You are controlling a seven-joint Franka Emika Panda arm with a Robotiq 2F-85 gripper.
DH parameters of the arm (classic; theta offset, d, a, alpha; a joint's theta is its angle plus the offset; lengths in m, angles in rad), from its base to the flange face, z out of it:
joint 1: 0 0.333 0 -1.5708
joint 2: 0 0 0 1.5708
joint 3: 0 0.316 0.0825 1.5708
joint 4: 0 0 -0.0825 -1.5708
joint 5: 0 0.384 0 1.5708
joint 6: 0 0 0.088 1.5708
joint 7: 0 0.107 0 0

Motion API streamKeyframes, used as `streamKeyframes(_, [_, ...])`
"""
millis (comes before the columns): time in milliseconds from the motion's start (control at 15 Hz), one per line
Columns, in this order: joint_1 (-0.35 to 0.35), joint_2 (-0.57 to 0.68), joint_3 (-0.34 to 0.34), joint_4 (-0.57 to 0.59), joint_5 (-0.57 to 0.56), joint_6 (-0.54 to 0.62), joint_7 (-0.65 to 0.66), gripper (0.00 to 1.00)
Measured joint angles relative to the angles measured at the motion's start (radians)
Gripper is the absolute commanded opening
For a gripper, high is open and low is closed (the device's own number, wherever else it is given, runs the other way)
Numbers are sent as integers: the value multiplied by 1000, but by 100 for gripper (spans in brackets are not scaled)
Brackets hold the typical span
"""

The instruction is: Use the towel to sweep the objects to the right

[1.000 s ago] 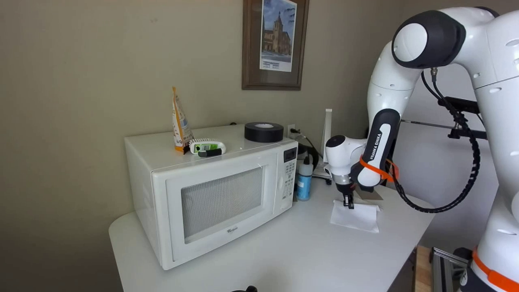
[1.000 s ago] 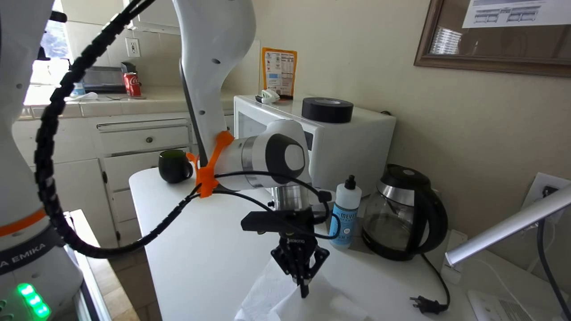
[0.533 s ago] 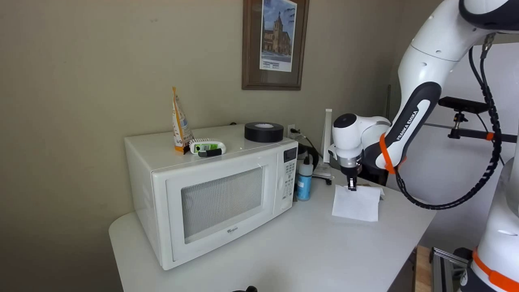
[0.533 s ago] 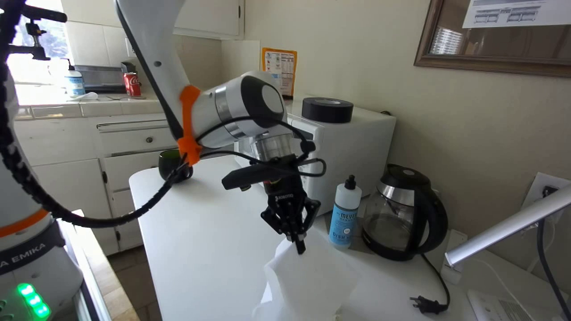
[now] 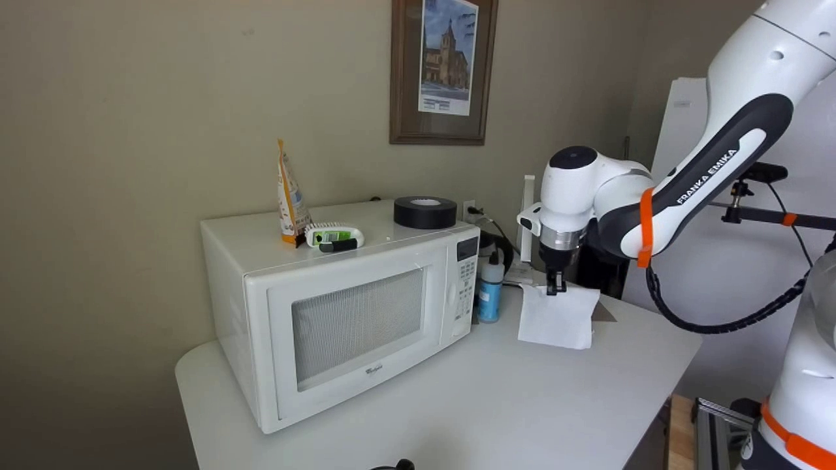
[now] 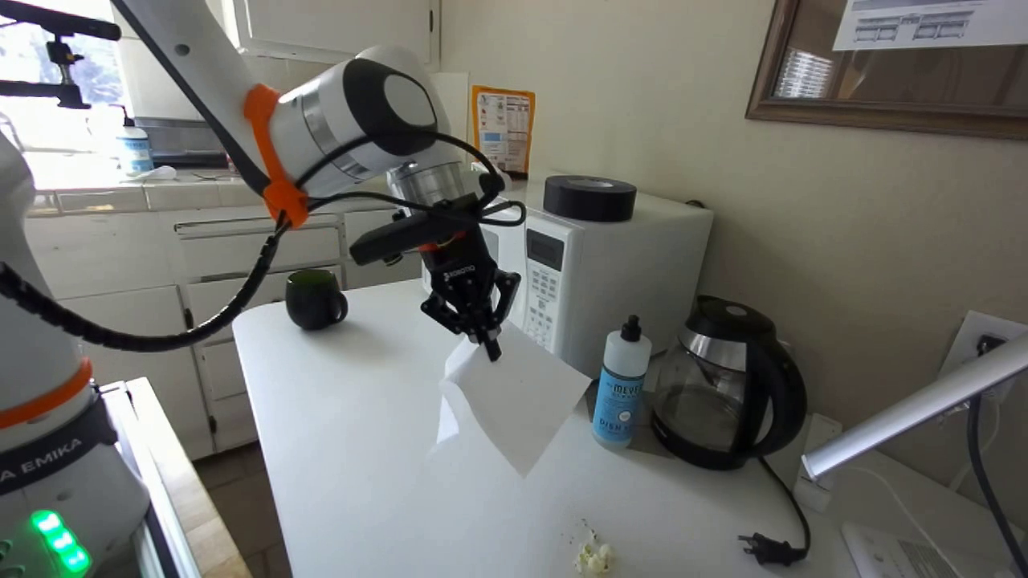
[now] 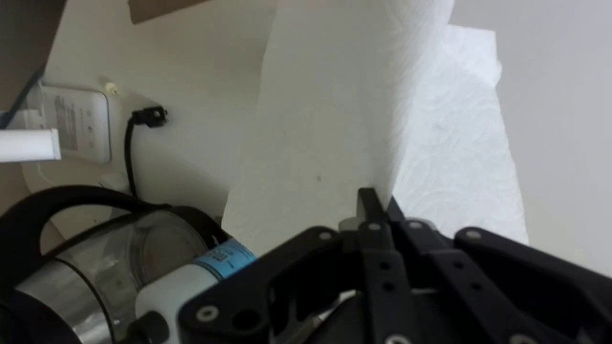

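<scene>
Towel shifts toward microwave, pale crumbs now showing on tabletop; fingers pinched together on towel fold, lower part draping down beneath them.

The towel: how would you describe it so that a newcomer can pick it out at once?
In an exterior view, start from the big white microwave on the table. To its right in the picture, past the blue-labelled bottle, a black gripper holds the white towel. Unlike the white table and microwave, it is a thin, limp sheet.
</scene>
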State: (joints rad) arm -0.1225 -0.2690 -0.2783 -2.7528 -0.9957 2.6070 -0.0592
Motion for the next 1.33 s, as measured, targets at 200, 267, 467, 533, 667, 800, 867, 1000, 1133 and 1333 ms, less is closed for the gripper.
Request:
streamKeyframes(200, [33, 45, 1, -5, 188, 133, -168, 0])
streamKeyframes(267, [56, 72, -7, -5, 255, 177, -223, 0])
streamKeyframes(467, [209, 185, -89, -8, 498, 292, -397, 0])
streamKeyframes(533, [285, 231, -135, -9, 577, 320, -447, 0])
streamKeyframes(667, [372, 293, -136, -6, 735, 310, -526, 0])
streamKeyframes(800, [308, 297, 4, 1, 892, 225, -614, 0])
streamKeyframes(867, [273, 299, 49, 2, 969, 196, -668, 0])
streamKeyframes(1000, [194, 325, 91, 6, 1086, 178, -755, 0])
streamKeyframes(1133, [108, 381, 102, 28, 1141, 171, -794, 0])
streamKeyframes(1333, [-25, 495, 127, 104, 1181, 139, -829, 0])
